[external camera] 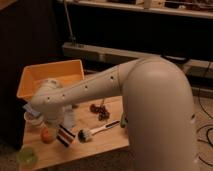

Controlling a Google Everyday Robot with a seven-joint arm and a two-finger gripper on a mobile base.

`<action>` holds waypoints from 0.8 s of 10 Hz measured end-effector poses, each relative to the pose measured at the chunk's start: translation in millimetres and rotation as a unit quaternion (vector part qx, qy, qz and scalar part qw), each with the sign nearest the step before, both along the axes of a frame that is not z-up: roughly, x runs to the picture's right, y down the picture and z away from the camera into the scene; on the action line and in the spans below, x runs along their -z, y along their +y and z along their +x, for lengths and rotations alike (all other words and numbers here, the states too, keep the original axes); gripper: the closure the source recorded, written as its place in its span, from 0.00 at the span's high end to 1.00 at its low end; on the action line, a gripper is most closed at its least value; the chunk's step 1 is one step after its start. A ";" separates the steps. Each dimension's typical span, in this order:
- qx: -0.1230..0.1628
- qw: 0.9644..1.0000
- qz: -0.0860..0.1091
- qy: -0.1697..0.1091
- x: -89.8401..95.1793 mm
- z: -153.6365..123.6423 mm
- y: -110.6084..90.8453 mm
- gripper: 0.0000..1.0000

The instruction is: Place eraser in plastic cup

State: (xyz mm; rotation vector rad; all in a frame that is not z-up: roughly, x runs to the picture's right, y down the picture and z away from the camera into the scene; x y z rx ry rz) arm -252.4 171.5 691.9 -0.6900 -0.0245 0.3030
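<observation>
The eraser [65,135], a small block with dark, white and reddish stripes, hangs tilted well above the wooden table [107,142] at the front left. My gripper [66,123] reaches down from the big white arm and is shut on the eraser's top. The lime-green plastic cup [26,156] stands at the table's front left corner, to the left of and below the eraser, apart from it. The arm hides part of the table behind the gripper.
An orange ball [47,135] lies between the eraser and the cup. A white-handled brush [97,130] lies right of the eraser. A dark bunch [100,110] sits mid-table. An orange bin [50,75] stands at the back left, with a white cup [34,119] and a blue pad [30,107] at the left edge.
</observation>
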 end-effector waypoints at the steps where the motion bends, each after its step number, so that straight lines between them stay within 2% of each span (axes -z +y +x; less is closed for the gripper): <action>1: 0.022 1.000 0.009 -0.020 10.8 -19.3 -9.3 0.00; 3: 0.067 0.995 0.018 -0.065 26.0 -60.3 -16.8 0.00; 5: 0.105 0.989 0.024 -0.102 40.1 -90.7 -14.9 0.00; 8: 0.144 0.981 0.009 -0.132 48.9 -106.1 -4.3 0.00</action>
